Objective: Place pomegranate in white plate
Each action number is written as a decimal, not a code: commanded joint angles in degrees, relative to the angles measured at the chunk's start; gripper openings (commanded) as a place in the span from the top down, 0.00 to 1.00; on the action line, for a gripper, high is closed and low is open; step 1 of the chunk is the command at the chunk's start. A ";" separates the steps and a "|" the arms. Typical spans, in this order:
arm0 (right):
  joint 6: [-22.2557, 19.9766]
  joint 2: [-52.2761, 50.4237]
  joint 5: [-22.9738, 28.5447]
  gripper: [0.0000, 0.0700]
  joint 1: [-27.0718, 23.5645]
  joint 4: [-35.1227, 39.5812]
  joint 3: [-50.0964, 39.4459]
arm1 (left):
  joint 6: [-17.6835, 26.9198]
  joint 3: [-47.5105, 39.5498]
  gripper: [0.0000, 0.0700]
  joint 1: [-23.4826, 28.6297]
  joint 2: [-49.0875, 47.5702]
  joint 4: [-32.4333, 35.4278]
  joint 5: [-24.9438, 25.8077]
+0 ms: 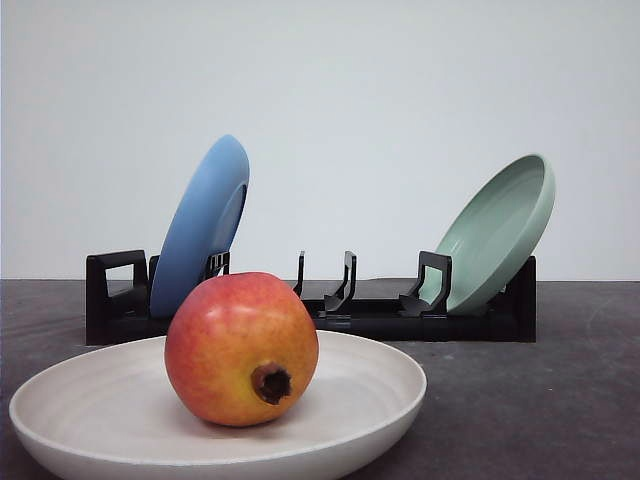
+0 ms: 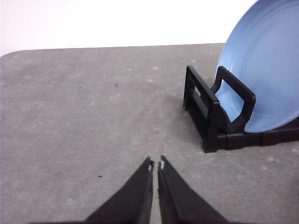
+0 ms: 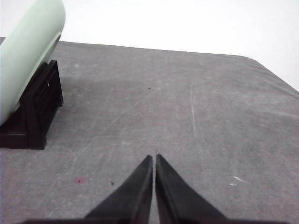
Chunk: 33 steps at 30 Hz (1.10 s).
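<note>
Front view: the pomegranate point(image 1: 241, 348) sits in the white plate point(image 1: 80, 400), near the camera — behind it a black rack point(image 1: 420, 315) props a blue plate point(image 1: 200, 225) at left and a pale green plate point(image 1: 497, 232) at right.

Left wrist view: the left gripper point(image 2: 156, 163) is clenched, holding nothing, above the grey table point(image 2: 93, 107).

Right wrist view: the right gripper point(image 3: 153, 158) is likewise pressed closed — empty.

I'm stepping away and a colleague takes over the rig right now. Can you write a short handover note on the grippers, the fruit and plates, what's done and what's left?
Left gripper: shut, empty, over bare grey table near the black dish rack.
Right gripper: shut, empty, over bare table at the rack's other end.
The round red-orange and yellow pomegranate sits in the wide shallow off-white plate, dark crown facing the camera.
The blue plate and pale green plate lean in the rack behind.
Done: pomegranate is in the white plate, both grippers clear of it.
Left: apparently nothing; just confirm the fruit stays put.
</note>
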 commanded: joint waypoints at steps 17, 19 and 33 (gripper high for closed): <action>0.17 0.00 -0.02 1.00 -0.11 0.17 -0.22 | 0.57 -0.70 1.00 0.04 -0.09 -0.02 -0.13; 0.17 0.00 -0.02 1.00 -0.11 0.17 -0.22 | 0.55 -0.70 1.00 0.04 -0.09 -0.02 -0.13; 0.17 0.00 -0.02 1.00 -0.11 0.17 -0.22 | 0.55 -0.70 1.00 0.04 -0.09 -0.02 -0.13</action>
